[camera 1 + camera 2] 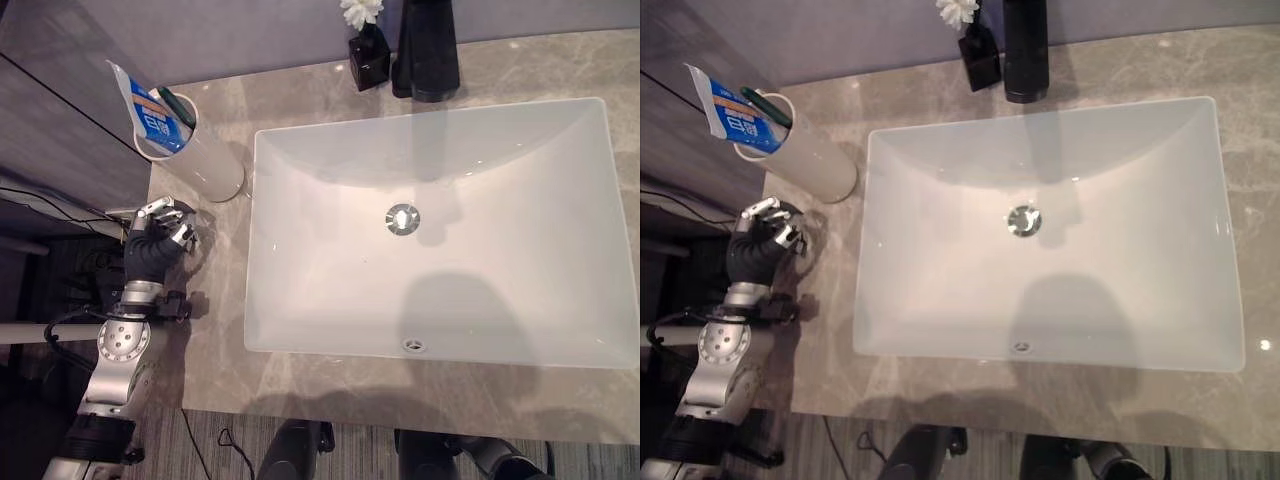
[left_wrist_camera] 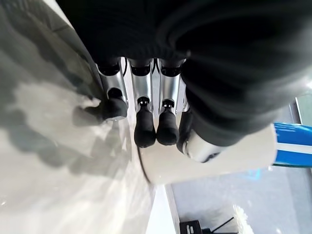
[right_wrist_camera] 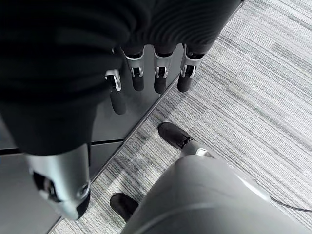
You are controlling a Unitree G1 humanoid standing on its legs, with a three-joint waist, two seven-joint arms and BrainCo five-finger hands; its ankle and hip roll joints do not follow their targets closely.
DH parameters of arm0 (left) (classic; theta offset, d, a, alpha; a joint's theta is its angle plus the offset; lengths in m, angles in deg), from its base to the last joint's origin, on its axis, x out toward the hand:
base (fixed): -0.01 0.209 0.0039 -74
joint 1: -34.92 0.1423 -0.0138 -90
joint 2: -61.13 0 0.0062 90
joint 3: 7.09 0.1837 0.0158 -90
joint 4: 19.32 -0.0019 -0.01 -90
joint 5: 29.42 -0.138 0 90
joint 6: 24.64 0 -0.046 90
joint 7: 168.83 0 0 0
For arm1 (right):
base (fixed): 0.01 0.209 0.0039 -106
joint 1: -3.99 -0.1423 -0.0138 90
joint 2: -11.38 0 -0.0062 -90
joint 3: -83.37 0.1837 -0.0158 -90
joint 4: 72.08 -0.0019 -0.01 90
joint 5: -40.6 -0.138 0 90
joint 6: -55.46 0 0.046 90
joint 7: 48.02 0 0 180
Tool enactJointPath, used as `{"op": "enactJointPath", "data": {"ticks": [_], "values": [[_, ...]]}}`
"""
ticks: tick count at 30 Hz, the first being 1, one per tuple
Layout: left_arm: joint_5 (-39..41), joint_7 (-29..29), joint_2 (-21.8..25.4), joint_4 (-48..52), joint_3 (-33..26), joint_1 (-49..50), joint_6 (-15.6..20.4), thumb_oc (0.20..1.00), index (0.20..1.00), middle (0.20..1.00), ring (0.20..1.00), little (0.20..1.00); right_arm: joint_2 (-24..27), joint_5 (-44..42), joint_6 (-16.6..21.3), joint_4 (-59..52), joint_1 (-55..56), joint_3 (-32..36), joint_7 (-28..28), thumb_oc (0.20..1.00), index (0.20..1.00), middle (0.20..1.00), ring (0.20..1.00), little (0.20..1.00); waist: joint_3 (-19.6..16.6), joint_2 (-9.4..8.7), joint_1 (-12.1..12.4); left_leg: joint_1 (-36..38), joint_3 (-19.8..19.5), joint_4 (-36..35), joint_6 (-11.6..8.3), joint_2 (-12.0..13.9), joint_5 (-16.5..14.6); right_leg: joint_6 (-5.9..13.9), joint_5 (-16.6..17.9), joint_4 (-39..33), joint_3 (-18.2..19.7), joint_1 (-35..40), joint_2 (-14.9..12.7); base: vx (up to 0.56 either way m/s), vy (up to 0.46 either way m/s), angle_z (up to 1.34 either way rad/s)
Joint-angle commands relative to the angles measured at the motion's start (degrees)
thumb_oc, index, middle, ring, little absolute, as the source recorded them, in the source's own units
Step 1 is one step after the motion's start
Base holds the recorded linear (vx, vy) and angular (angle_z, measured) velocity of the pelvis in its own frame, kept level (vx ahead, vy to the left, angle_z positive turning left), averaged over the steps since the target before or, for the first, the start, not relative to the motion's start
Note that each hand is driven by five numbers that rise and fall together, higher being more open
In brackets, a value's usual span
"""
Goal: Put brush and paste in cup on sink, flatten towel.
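Observation:
A white cup (image 1: 205, 165) stands on the grey stone counter (image 1: 215, 360), left of the sink (image 1: 600, 125). A blue and white toothpaste tube (image 1: 150, 112) and a green toothbrush (image 1: 178, 104) stick out of its mouth. My left hand (image 1: 152, 250) hovers at the counter's left edge, just in front of the cup, with its fingers (image 2: 145, 127) relaxed and holding nothing. In the left wrist view the cup (image 2: 214, 161) lies just past the fingertips, apart from them. My right hand (image 3: 161, 73) hangs low over the carpet, fingers loose and empty.
A wide white rectangular basin with a chrome drain (image 1: 403, 217) takes up most of the counter. A black faucet (image 1: 425, 50) and a small black vase with a white flower (image 1: 368, 58) stand behind it. Striped grey carpet (image 3: 258, 73) lies below.

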Motion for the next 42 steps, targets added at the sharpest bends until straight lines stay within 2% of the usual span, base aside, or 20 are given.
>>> {"op": "enactJointPath", "data": {"ticks": [1,7,14,22,34,42], "values": [[1.22,1.65,2.61,-3.71,2.85,-6.93,0.94,0.200,0.200,0.200,0.200,0.200,0.50,-0.83,4.36,-4.38,-8.19,1.93,3.46,1.000,1.000,1.000,1.000,1.000,0.78,-1.29,-1.53,0.80,-3.03,0.21,-3.06,0.25,1.17,2.32,-5.34,2.37,0.47,6.54,-1.18,0.02,0.018,-0.05],[1.53,3.44,4.24,-7.81,4.69,-13.45,1.02,0.200,0.200,0.200,0.200,0.200,1.61,-1.78,4.29,-5.44,-8.15,2.79,4.11,1.000,1.000,1.000,1.000,1.000,1.26,-0.22,-2.59,0.42,-3.11,0.21,-3.24,0.20,1.29,2.42,-5.27,3.00,0.63,5.82,-1.24,0.00,0.002,-0.01],[0.94,5.11,4.62,-11.39,6.58,-18.07,0.98,0.200,0.200,0.200,0.200,0.200,1.38,-2.68,4.66,-6.57,-8.37,2.86,4.73,1.000,1.000,1.000,1.000,1.000,1.50,0.21,-3.41,0.26,-2.65,0.21,-3.27,0.35,1.17,2.46,-5.19,3.16,1.24,5.19,-1.08,0.00,0.000,0.00],[-0.12,7.02,4.86,-15.40,7.83,-22.64,0.85,0.200,0.200,0.200,0.200,0.200,0.47,-3.52,5.08,-6.88,-8.43,2.34,5.06,1.000,1.000,1.000,1.000,1.000,1.92,-0.12,-4.44,-0.05,-2.13,0.21,-3.46,0.74,1.12,2.35,-5.04,3.14,1.98,4.54,-0.89,0.00,0.000,0.00],[-0.96,10.05,6.45,-27.31,12.00,-34.56,0.53,0.200,0.200,0.200,0.200,0.200,-0.15,-4.38,5.74,-5.22,-9.03,0.59,5.48,1.000,1.000,1.000,1.000,1.000,2.48,-1.08,-6.50,-0.15,-1.09,0.21,-3.59,1.37,0.84,2.50,-4.96,3.47,3.14,3.41,-0.40,0.01,0.000,-0.05],[-1.58,10.88,6.19,-28.77,11.78,-34.66,0.22,0.200,0.200,0.200,0.200,0.200,-1.32,-4.97,5.95,-5.17,-9.63,-0.37,5.71,1.000,1.000,1.000,1.000,1.000,2.64,-1.44,-6.64,-0.11,-0.87,0.21,-3.61,1.43,0.70,2.61,-4.87,3.71,3.26,3.10,-0.32,0.00,0.000,0.00]]}}
